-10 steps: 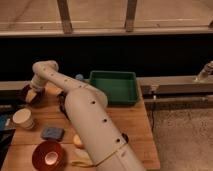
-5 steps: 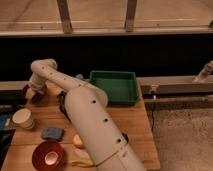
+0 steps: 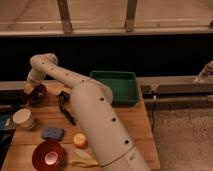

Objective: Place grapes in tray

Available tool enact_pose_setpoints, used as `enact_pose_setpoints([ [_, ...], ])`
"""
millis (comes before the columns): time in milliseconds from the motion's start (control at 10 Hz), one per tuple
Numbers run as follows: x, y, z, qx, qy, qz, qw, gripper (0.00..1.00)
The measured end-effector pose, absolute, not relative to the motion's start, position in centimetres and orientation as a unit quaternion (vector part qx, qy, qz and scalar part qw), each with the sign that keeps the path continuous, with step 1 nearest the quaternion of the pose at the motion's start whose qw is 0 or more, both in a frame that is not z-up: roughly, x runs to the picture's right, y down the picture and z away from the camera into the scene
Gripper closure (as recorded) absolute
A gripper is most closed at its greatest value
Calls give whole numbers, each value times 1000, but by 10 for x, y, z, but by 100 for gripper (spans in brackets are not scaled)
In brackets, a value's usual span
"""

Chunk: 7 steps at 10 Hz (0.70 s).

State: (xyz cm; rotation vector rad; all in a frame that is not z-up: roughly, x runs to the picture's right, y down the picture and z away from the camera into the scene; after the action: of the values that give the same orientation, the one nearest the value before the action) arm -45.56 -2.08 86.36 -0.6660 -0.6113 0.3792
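Observation:
The green tray (image 3: 119, 86) stands at the table's far edge, right of centre. My gripper (image 3: 32, 93) is at the far left of the table, at the end of the white arm (image 3: 85, 105) that reaches across from the lower middle. It holds a dark reddish-purple mass (image 3: 37, 96) above the table's left edge. This looks like the grapes, perhaps with a dark bowl, and the gripper hides part of it. The gripper is well to the left of the tray.
A white cup (image 3: 23, 119) stands at the left. A blue sponge (image 3: 52, 133), a red bowl (image 3: 48, 155), an orange fruit (image 3: 79, 140) and a pale yellow item (image 3: 83, 161) lie in front. A black object (image 3: 65, 109) lies beside the arm.
The gripper has closed on the dark mass at the left edge and lifted it a little. Nothing else has moved.

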Motion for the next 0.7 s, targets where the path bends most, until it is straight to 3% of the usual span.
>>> enact_pose_setpoints([
  [400,-421,-60,824,-262,-291,196,899,87],
  [700,-355,-80,824,-228,-245,242,911,87],
])
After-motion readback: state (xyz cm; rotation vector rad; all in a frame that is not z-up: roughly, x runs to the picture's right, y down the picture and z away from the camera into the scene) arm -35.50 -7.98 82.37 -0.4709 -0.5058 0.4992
